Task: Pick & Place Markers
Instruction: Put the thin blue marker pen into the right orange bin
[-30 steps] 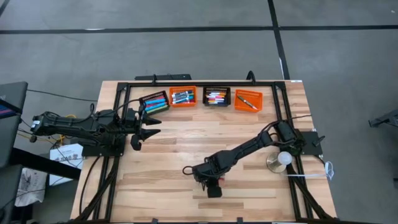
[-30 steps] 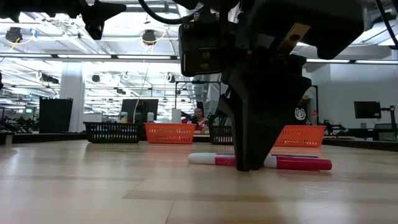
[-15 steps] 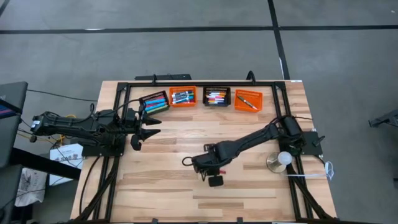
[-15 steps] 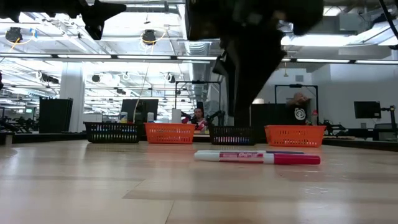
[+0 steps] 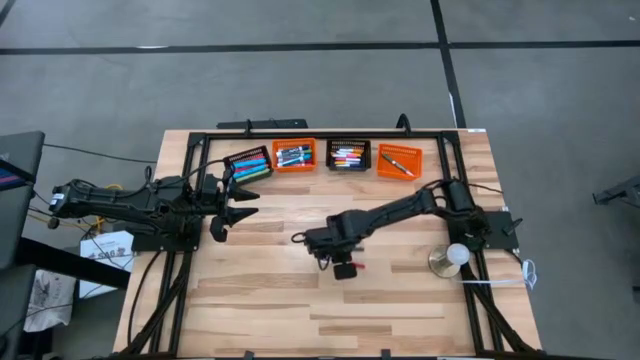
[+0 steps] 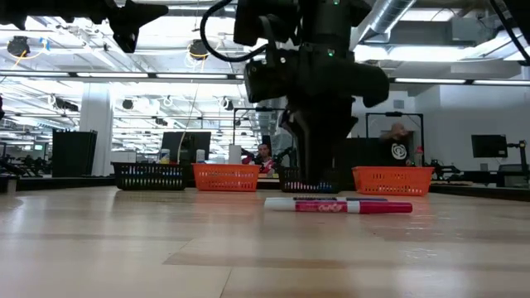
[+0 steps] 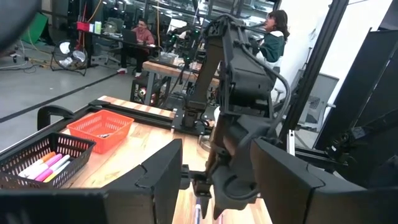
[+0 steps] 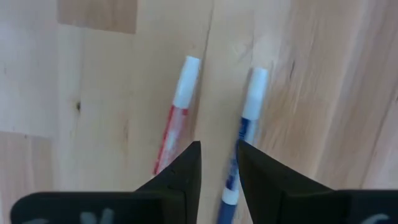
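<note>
Bare wooden table carries 2 markers: red marker, blue marker. Right gripper hovers above, narrowly parted, empty; it must descend onto 1. Left gripper waits released.

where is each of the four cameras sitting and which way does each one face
High view: above the table, facing straight down; both arms, left gripper parked near the baskets, right gripper mid-table.
Low view: at tabletop height, facing the room; the right arm stands behind a red marker.
Left wrist view: on the left arm, facing across the table at the right arm; own dark fingers.
Right wrist view: facing down at the red marker and a blue marker.
Shared: low and right wrist views both show the red marker.
</note>
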Motion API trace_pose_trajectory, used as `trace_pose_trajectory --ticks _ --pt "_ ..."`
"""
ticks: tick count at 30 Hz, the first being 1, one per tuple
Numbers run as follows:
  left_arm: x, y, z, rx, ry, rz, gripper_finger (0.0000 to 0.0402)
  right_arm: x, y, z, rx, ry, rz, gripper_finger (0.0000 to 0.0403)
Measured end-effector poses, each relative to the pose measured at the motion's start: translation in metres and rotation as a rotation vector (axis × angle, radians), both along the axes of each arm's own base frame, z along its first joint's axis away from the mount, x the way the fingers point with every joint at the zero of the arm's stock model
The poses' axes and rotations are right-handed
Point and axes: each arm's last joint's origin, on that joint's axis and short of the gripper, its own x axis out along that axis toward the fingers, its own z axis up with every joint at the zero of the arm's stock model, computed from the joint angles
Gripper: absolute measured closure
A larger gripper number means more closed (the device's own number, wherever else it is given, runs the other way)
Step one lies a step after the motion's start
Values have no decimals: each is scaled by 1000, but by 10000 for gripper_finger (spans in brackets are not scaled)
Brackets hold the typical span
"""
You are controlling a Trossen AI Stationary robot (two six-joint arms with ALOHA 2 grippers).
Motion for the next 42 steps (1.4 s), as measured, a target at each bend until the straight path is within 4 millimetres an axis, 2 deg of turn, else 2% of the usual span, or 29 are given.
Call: trace_pose_trajectory --ticks 10,15,18,20,24,27,33,38,42 --pt "0 0 0 0 0 0 211 2 -34 0 44 31 27 312" --pt "0 0 0 0 0 0 211 2 -56 3 152 39 6 312" --pt "0 0 0 0 0 0 211 -1 -66 15 230 73 16 312" --pt "0 0 0 0 0 1 211 -1 -72 30 282 39 45 312" --pt "0 0 0 0 1 0 211 -2 -86 54 215 -60 38 312" --pt "0 0 0 0 1 1 211 -1 -96 50 124 -59 -5 312" --pt "0 0 0 0 0 0 211 5 -111 23 45 6 -42 312" --pt "0 0 0 -2 1 0 211 7 -114 14 57 21 -2 312" --pt "0 0 0 -2 0 0 211 7 -115 10 -9 0 24 312"
